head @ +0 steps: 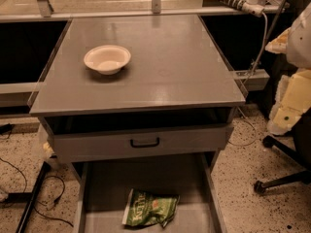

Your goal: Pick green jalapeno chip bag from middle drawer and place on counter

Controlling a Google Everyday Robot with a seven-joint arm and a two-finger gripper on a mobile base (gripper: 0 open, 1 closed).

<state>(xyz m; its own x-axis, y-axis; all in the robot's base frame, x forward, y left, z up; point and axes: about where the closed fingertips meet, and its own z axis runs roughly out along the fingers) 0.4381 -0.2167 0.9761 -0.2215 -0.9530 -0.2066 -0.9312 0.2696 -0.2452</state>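
Note:
The green jalapeno chip bag (149, 208) lies flat and crumpled on the floor of the open middle drawer (97, 198), near its front middle. The drawer is pulled out below a closed grey drawer front with a black handle (144, 142). The grey counter (165, 76) is above, with a white bowl (107, 58) on its back left part. My gripper is in view. It shows at the right edge, well above and to the right of the drawer.
An office chair base (282, 178) stands on the speckled floor at the right. A cable runs down from a power strip (243, 3) at the back right. Black cables (29, 198) lie on the floor at the left.

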